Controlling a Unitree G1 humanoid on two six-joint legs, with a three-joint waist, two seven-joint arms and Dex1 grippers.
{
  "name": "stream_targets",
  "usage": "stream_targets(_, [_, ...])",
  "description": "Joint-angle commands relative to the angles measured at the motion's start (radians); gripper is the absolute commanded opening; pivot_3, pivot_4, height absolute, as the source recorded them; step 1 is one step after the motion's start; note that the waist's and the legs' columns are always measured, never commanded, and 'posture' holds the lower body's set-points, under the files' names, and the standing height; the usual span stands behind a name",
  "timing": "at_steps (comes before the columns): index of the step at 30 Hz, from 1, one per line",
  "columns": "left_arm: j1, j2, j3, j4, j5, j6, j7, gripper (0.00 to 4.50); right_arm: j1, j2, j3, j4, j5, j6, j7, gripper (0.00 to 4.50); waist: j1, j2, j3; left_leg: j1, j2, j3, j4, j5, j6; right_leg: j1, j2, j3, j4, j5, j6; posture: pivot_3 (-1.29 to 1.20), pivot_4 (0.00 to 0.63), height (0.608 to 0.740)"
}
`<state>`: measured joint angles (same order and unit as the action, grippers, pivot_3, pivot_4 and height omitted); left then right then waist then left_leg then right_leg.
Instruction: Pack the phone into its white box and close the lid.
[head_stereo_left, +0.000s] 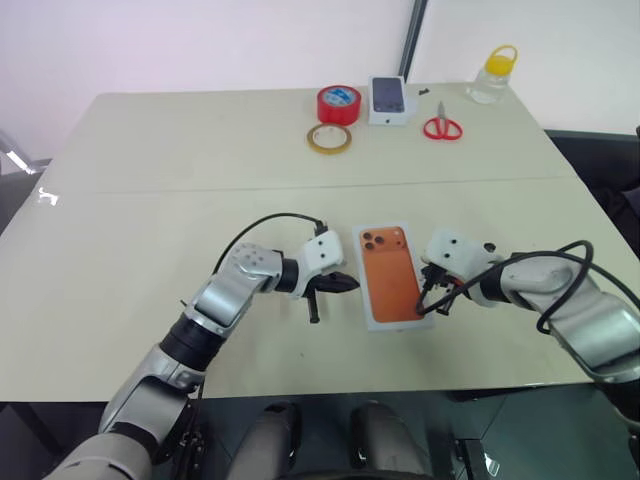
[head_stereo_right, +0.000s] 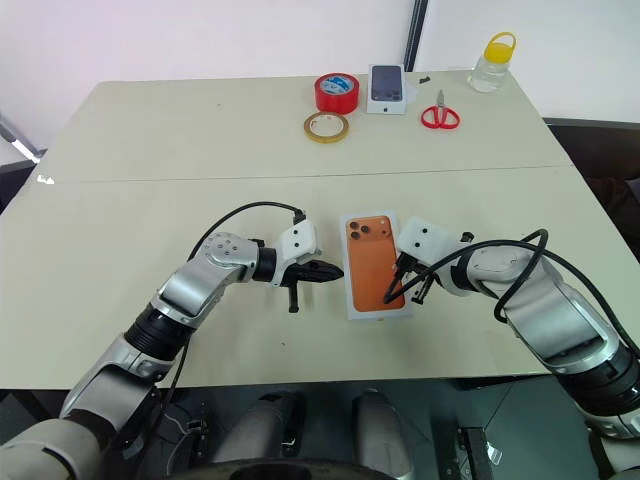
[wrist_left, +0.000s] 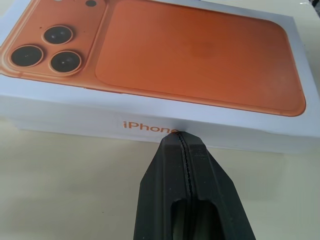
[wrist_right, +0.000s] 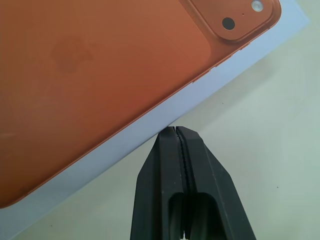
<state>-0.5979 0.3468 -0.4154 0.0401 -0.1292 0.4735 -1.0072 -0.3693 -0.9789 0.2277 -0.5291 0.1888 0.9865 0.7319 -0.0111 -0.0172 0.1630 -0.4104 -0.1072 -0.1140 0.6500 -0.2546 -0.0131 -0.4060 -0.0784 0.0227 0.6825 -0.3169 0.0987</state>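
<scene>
Lid (head_stereo_left: 390, 273) first: we see it seated on the white box near the front middle of the table (head_stereo_left: 150, 200), its orange phone picture facing up with the three-lens cluster at the far end. Of the phone itself we see nothing, only the printed picture on the cover. Our left gripper (head_stereo_left: 347, 283) lies just left of the closed package, pointing right at its long left side; in the left wrist view its black fingers (wrist_left: 186, 165) are pressed flat together with nothing between them, the tip touching the white side wall just below the printed lettering. Our right gripper (head_stereo_left: 428, 302) comes in from the right, angled down at the near right edge of the package; its fingers (wrist_right: 177, 150) are likewise shut tight and empty, the tip at the white border of the cover. Farther back, well apart from all this, a tan tape ring (head_stereo_left: 329, 138) lies flat, with a red tape roll (head_stereo_left: 339, 104) just behind it. To the right of those sit a small white box (head_stereo_left: 389, 100) with a dark phone picture, red-handled scissors (head_stereo_left: 442, 125), and at the far right a clear jar (head_stereo_left: 493, 73) with a yellow lid.
</scene>
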Motion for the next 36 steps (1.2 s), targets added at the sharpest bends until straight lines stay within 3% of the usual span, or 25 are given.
stream_targets(1, [-0.028,-0.02,0.014,-0.025,-0.011,-0.022,0.003,0.0,-0.001,0.011,-0.014,-0.049,0.01,-0.014,0.011,0.02,0.0,0.0,0.0,0.0,0.0,0.0,0.0,0.0,0.0,0.0,0.0,0.0,0.0,0.0,0.0,0.0,0.15,0.74])
stream_targets(19, [-0.022,-0.033,0.035,-0.026,-0.021,0.001,0.017,0.0,0.021,0.025,-0.017,-0.018,-0.018,-0.02,-0.001,0.02,0.0,0.0,0.0,0.0,0.0,0.0,0.0,0.0,0.0,0.0,0.0,0.0,0.0,0.0,0.0,0.0,0.15,0.74])
stream_targets(29, [-0.014,0.144,0.131,0.073,-0.027,-0.073,-0.05,0.0,0.083,-0.079,-0.196,0.052,0.008,-0.188,0.098,0.02,0.0,0.0,0.0,0.0,0.0,0.0,0.0,0.0,0.0,0.0,0.0,0.0,0.0,0.0,0.0,0.0,0.15,0.74])
stream_targets(33, [-0.086,0.066,0.238,0.139,-0.117,-0.017,0.002,0.0,0.135,-0.066,-0.269,-0.014,0.096,-0.218,0.172,0.02,0.006,-0.001,0.0,0.0,0.0,0.0,0.001,0.0,0.0,0.001,0.0,-0.001,0.0,0.0,0.0,0.0,0.15,0.74])
stream_targets(36, [-0.125,-0.009,0.237,0.124,-0.147,-0.001,0.01,0.0,0.16,-0.04,-0.262,-0.066,0.136,-0.199,0.178,0.02,0.015,-0.001,0.0,0.0,0.0,0.0,0.002,0.0,0.001,0.002,0.0,-0.001,-0.001,0.0,0.0,0.0,0.15,0.74])
